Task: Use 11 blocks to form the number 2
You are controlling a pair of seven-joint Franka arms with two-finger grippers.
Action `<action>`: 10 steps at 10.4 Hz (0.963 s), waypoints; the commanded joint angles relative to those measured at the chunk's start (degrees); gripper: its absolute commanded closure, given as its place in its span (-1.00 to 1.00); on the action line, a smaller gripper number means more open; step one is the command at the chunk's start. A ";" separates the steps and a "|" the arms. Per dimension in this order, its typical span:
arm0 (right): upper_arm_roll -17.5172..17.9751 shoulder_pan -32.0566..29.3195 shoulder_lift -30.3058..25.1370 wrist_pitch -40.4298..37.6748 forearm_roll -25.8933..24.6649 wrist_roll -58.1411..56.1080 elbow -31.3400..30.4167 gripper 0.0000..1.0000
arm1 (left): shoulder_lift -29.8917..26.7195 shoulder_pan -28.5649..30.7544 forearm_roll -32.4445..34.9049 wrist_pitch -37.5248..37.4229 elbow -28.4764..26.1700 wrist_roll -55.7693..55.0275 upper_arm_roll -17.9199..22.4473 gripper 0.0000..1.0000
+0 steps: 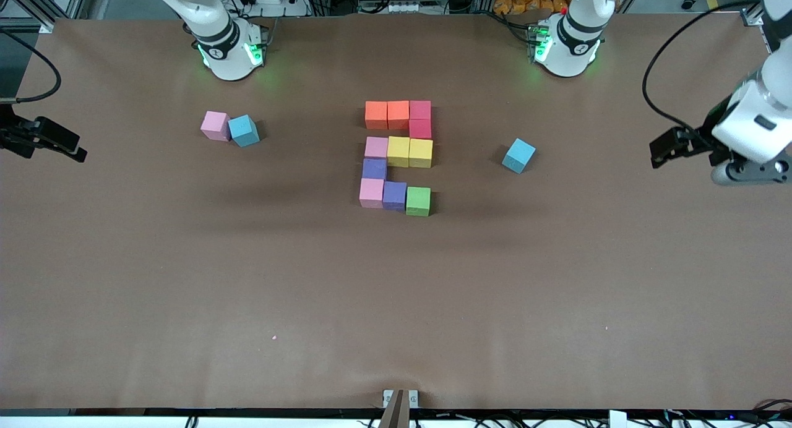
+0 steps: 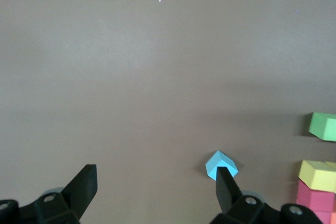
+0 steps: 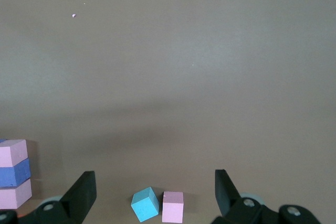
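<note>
We log the number 2 complete; left gripper and right gripper released, empty, waiting at the bench ends. Risk: a returning arm nudging cubes.

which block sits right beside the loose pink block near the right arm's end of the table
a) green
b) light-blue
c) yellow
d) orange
b: the light-blue block touches the loose pink block, apart from the number 2, where the other three colours sit.

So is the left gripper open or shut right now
Open. The left gripper shows its two black fingers spread wide apart over bare table, with nothing between them.
</note>
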 commanded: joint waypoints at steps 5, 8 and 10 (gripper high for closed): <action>0.50 -0.20 0.21 -0.71 0.11 0.40 0.62 -1.00 | -3.13 -2.07 -2.37 -3.48 -1.01 5.04 3.49 -1.00; 0.41 -0.37 -0.05 -0.79 0.11 0.40 0.62 -1.00 | -2.34 -2.25 -2.46 -3.39 0.48 4.51 3.75 -1.00; 0.41 -0.37 0.12 -1.76 -0.41 -0.03 0.80 -1.00 | -2.34 -2.51 -2.46 -3.39 0.66 4.60 3.66 -1.00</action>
